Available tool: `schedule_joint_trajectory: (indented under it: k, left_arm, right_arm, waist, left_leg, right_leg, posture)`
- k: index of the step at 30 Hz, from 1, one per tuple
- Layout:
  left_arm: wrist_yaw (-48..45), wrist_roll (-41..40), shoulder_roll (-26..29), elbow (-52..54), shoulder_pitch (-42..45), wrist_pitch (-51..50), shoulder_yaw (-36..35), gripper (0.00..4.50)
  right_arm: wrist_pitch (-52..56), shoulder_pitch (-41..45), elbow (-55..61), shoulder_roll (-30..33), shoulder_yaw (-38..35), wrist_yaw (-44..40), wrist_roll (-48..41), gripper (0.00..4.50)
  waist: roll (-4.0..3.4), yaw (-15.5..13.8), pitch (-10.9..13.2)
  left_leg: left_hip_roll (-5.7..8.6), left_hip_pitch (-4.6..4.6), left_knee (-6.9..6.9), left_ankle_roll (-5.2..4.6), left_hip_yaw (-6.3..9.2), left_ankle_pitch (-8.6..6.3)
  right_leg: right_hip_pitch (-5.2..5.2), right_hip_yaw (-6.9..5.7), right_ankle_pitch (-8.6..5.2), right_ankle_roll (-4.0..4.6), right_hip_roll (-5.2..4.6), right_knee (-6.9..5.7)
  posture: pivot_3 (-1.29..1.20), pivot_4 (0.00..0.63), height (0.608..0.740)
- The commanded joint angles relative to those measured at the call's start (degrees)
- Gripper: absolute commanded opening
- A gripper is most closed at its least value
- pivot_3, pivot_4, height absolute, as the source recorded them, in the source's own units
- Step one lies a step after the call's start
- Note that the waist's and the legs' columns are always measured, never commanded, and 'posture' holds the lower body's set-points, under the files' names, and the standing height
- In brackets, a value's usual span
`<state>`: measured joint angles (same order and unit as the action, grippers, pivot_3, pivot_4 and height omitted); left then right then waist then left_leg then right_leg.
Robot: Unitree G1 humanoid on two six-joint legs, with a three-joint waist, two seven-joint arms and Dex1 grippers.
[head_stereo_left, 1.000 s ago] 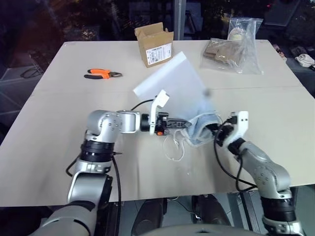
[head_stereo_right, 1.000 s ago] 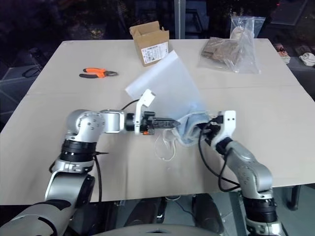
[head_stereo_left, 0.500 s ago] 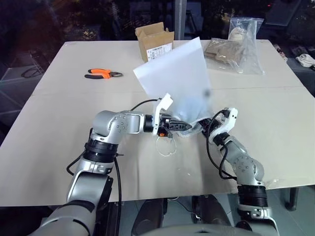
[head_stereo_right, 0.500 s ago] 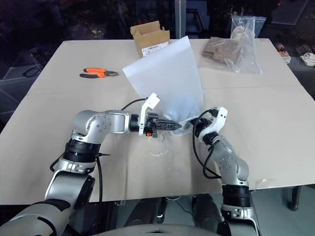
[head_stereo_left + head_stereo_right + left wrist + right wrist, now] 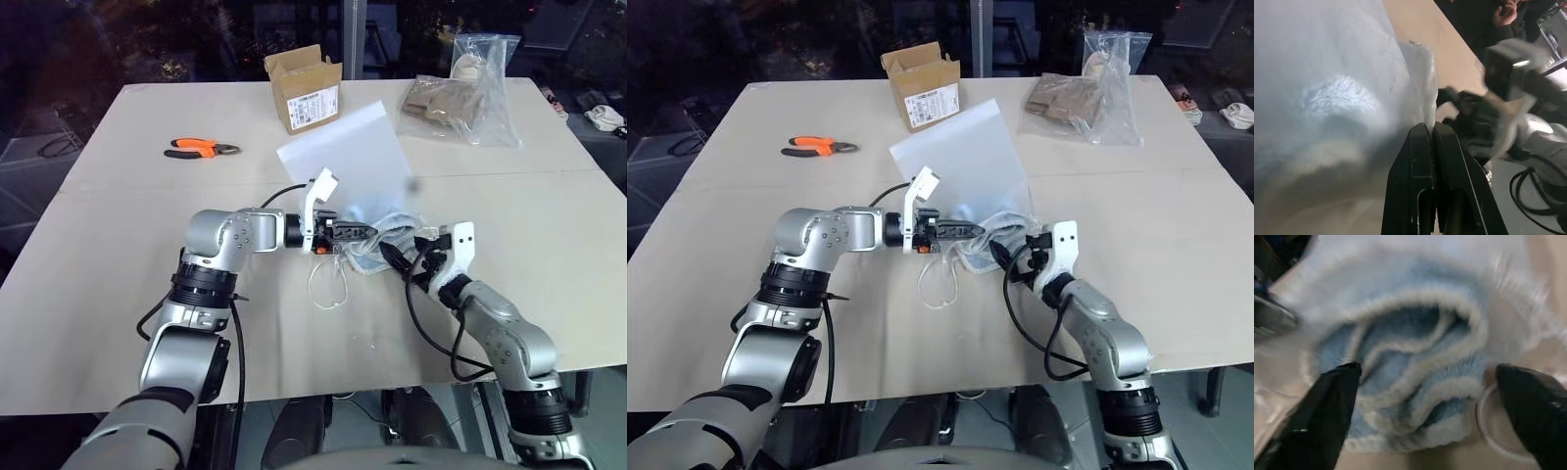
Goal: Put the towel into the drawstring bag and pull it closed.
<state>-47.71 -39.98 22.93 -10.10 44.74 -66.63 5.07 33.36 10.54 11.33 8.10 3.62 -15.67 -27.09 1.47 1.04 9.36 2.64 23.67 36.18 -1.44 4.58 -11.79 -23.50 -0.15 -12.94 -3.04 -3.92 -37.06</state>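
Note:
The white drawstring bag lies tilted across the table's middle with its mouth toward me. My left gripper is shut on the mouth's rim, and in the left wrist view its fingers pinch the thin fabric. The light blue towel sits folded just inside the mouth and shows faintly through the bag wall. My right gripper is open right at the mouth, one finger on each side of the towel, gripping nothing. Thin white cord loops trail from the mouth onto the table.
A small cardboard box stands at the back centre. Orange pliers lie at the back left. A crinkly clear plastic bag with brown contents sits at the back right. The table's front edge runs close below both arms.
My right gripper has opened and let go of the towel, which stays in the bag's mouth. The bag's far end, raised high half a second ago, has dropped back toward the table.

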Motion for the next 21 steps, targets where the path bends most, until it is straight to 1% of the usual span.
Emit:
schedule_joint_trajectory:
  k: [1, 2, 3, 6, 8, 9, 10, 11, 16, 19, 21]
  left_arm:
    - [-1.1, 0.0, 0.0, 2.5, -0.2, 0.1, 0.5, 0.00]
    - [-1.4, 0.2, 0.3, 3.0, -0.7, 0.1, 1.0, 0.00]
    - [-1.5, 0.4, 0.6, 3.4, -1.1, 0.2, 1.4, 0.00]
    - [-1.5, 0.4, 0.8, 4.0, -1.6, -0.2, 1.5, 0.00]
    - [-1.4, -0.3, 0.8, 4.0, -1.7, -1.2, 0.8, 0.00]
    - [-1.7, -0.9, 1.3, 4.5, -1.8, -2.1, 0.5, 0.00]
    - [-1.9, -1.3, 1.6, 4.9, -1.8, -2.7, 0.3, 0.00]
    - [-2.1, -2.0, 1.9, 5.5, -1.8, -3.7, -0.1, 0.00]
    - [-2.7, -5.1, 3.5, 9.0, -2.5, -7.7, -1.7, 0.00]
    - [-2.7, -6.1, 4.1, 8.5, -1.7, -9.5, -2.9, 0.00]
    - [-3.4, -8.1, 4.4, 9.4, -1.3, -12.0, -3.5, 0.00]
  right_arm:
    - [-3.6, 4.2, -6.9, -2.1, 2.7, 0.1, 4.4, 4.46]
    - [-5.9, 5.9, -9.6, -3.4, 2.5, -0.5, 5.0, 3.79]
    - [-8.1, 7.3, -11.7, -4.7, 2.3, -1.5, 5.0, 3.57]
    - [-13.4, 9.1, -14.1, -6.4, 2.8, -5.6, 5.5, 2.18]
    - [-14.7, 9.2, -13.6, -8.2, 2.1, -8.4, 3.2, 1.23]
    - [-14.8, 9.3, -13.5, -9.2, 1.2, -9.6, 1.4, 0.87]
    - [-14.9, 9.4, -13.5, -10.0, 0.6, -10.4, 0.3, 0.26]
    - [-14.9, 9.6, -13.9, -10.6, -0.1, -11.7, -1.0, 0.02]
    - [-10.8, 10.7, -14.8, -13.5, -4.6, -17.6, -11.0, 0.02]
    - [-5.6, 11.0, -13.4, -14.8, -7.9, -19.9, -19.6, 0.02]
    - [-2.9, 11.6, -13.7, -15.7, -9.3, -21.2, -23.8, 0.02]
  waist:
    - [0.02, 0.2, 0.0]
    - [0.02, 0.2, 0.0]
    - [0.03, 0.3, 0.0]
    - [0.02, 0.6, 0.0]
    - [0.01, 0.6, 0.0]
    - [0.01, 0.6, 0.0]
    - [0.01, 0.7, 0.0]
    - [0.01, 0.7, 0.0]
    - [-0.02, 0.8, 0.0]
    - [-0.03, 0.8, 0.0]
    - [-0.03, 0.9, 0.0]
  left_leg:
    - [0.00, -0.01, 0.01, 0.00, -0.02, 0.00]
    - [0.00, -0.05, 0.01, 0.00, -0.04, 0.00]
    - [0.00, -0.05, 0.01, 0.01, -0.04, 0.00]
    - [-0.01, -0.02, -0.01, 0.05, -0.02, 0.03]
    - [0.00, 0.05, -0.01, 0.21, 0.01, 0.12]
    - [0.01, 0.08, -0.01, 0.23, 0.01, 0.13]
    - [0.02, 0.09, -0.01, 0.24, 0.00, 0.13]
    - [0.02, 0.09, -0.02, 0.24, 0.00, 0.13]
    - [0.03, 0.07, -0.03, 0.11, 0.03, 0.06]
    - [0.02, 0.06, -0.04, 0.03, 0.06, 0.01]
    - [0.01, 0.05, -0.04, 0.03, 0.07, 0.01]
  right_leg:
    - [0.01, 0.01, 0.00, 0.00, 0.00, 0.00]
    - [0.03, 0.02, 0.00, 0.00, 0.01, 0.00]
    - [0.04, 0.02, 0.01, 0.00, 0.01, 0.00]
    - [0.02, 0.02, 0.01, 0.00, 0.01, -0.01]
    - [-0.05, 0.01, 0.01, 0.00, 0.00, -0.01]
    - [-0.09, 0.01, 0.01, 0.00, -0.01, -0.01]
    - [-0.09, 0.02, 0.01, 0.00, -0.02, -0.01]
    - [-0.09, 0.03, 0.01, -0.01, -0.03, 0.00]
    - [-0.09, 0.02, 0.02, -0.01, -0.05, 0.00]
    - [-0.09, 0.00, 0.02, -0.01, -0.05, -0.02]
    - [-0.09, 0.00, 0.02, -0.01, -0.03, -0.04]
  posture:
    - [0.00, 0.150, 0.740]
    - [0.00, 0.150, 0.740]
    - [0.00, 0.150, 0.740]
    - [0.00, 0.150, 0.740]
    - [0.00, 0.150, 0.740]
    - [0.00, 0.150, 0.740]
    - [0.00, 0.150, 0.740]
    - [0.00, 0.150, 0.740]
    - [0.00, 0.150, 0.740]
    - [0.00, 0.150, 0.740]
    - [0.00, 0.150, 0.740]
